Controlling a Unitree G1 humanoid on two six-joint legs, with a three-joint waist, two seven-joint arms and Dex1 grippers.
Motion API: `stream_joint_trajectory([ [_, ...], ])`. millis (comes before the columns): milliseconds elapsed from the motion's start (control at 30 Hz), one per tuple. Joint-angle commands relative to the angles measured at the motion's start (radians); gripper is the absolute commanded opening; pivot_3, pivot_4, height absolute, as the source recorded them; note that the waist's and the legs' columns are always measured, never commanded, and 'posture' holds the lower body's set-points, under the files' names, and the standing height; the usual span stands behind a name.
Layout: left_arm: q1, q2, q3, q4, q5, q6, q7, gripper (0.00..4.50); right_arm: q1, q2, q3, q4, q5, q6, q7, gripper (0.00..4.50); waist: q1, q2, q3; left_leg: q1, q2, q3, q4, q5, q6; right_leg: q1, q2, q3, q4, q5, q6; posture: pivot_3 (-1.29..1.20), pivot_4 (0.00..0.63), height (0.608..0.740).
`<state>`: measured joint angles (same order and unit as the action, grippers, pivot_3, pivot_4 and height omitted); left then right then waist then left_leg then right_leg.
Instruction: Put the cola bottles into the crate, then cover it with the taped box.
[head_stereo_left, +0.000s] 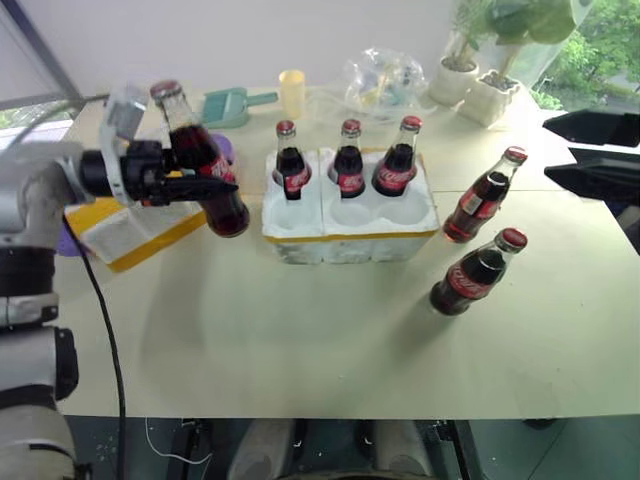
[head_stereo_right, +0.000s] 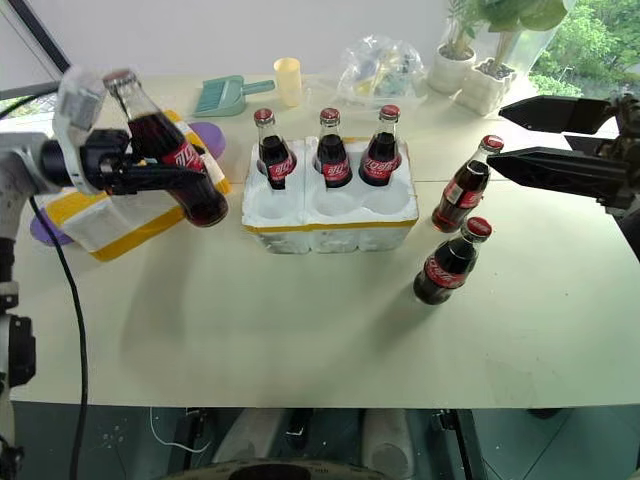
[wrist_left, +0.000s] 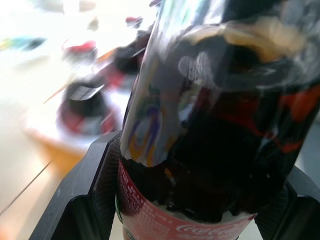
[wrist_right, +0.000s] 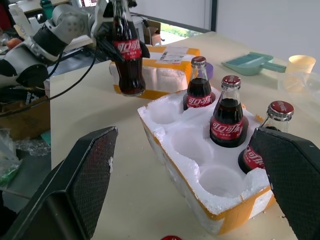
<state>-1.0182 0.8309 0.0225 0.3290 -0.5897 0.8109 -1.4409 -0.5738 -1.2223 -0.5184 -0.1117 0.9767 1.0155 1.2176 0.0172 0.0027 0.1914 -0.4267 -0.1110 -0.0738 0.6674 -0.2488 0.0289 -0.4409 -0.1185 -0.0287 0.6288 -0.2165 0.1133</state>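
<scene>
1. The left pincer (head_stereo_right: 170, 180) is clenched on a cola bottle (head_stereo_right: 170, 150), gripping its body. The bottle is lifted clear of the desk (head_stereo_right: 300, 330), tilted with its red cap away from the crate (head_stereo_right: 330, 215), hanging left of the crate and in front of the taped box.
2. The taped box (head_stereo_right: 110, 215), white foam with yellow bands, lies on the desk left of the crate, close to it, partly behind the held bottle. A purple object (head_stereo_right: 210, 135) sits just behind the box.
3. A green dustpan (head_stereo_right: 225, 95) and a pale yellow cup (head_stereo_right: 288, 80) stand behind the crate, toward its left.
4. The crate sits at the middle of the desk. Three bottles stand upright in its back row: the left one (head_stereo_right: 272, 150), the middle one (head_stereo_right: 332, 150) and the right one (head_stereo_right: 380, 148). The three front wells are bare.
5. A clear plastic bag (head_stereo_right: 380, 65) lies behind the crate, and two white plant pots (head_stereo_right: 470, 75) stand behind it to the right.
6. Two more bottles stand on the desk right of the crate: one (head_stereo_right: 465, 185) just beside its right end, the other (head_stereo_right: 448, 262) nearer the front edge.
7. The right pincer (head_stereo_right: 510, 135) hovers right of the crate, released, its two black fingers (head_stereo_right: 560, 170) spread wide and pointing toward the crate, grasping nothing.
</scene>
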Motion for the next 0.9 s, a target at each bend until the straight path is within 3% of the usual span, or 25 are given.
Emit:
stream_joint_trajectory([
  [33, -0.152, -0.083, 0.002, 0.087, 0.005, -0.043, 0.007, 2.82, 0.006, 0.004, -0.039, -0.015, 0.012, -0.022, -0.016, 4.50, -0.001, -0.002, 0.001, 0.000, 0.000, -0.001, 0.000, 0.000, 0.000, 0.000, 0.000, 0.000, 0.000, 0.000, 0.001, 0.00, 0.150, 0.740],
  [233, -0.189, -0.196, -0.082, 0.234, 0.130, -0.225, -0.030, 2.82, 0.040, 0.006, -0.074, -0.033, 0.027, -0.011, -0.042, 4.50, -0.016, -0.002, 0.001, 0.001, 0.002, 0.003, -0.001, 0.003, -0.004, -0.002, 0.000, 0.001, 0.001, 0.000, 0.001, 0.00, 0.150, 0.740],
  [433, -0.184, -0.221, -0.118, 0.302, 0.202, -0.314, -0.074, 2.82, 0.086, 0.011, -0.117, -0.055, 0.036, 0.000, -0.073, 4.50, -0.024, -0.003, 0.002, 0.000, 0.002, 0.004, -0.001, 0.002, -0.003, -0.003, 0.000, 0.002, 0.001, 0.000, 0.001, 0.00, 0.150, 0.740],
  [700, -0.115, -0.245, -0.157, 0.264, 0.265, -0.394, -0.099, 2.82, 0.117, 0.024, -0.134, -0.054, 0.036, -0.016, -0.100, 4.50, -0.020, -0.002, 0.002, 0.000, 0.002, 0.004, -0.001, 0.001, -0.001, -0.002, 0.000, 0.002, 0.001, 0.000, 0.001, 0.00, 0.150, 0.740],
  [900, -0.011, -0.290, -0.174, 0.224, 0.334, -0.501, -0.021, 2.82, 0.124, 0.036, -0.114, -0.067, 0.028, -0.033, -0.114, 4.50, -0.007, -0.003, 0.002, 0.000, 0.002, 0.004, 0.000, 0.001, -0.001, -0.002, -0.001, 0.002, 0.001, 0.000, 0.001, 0.00, 0.150, 0.740],
])
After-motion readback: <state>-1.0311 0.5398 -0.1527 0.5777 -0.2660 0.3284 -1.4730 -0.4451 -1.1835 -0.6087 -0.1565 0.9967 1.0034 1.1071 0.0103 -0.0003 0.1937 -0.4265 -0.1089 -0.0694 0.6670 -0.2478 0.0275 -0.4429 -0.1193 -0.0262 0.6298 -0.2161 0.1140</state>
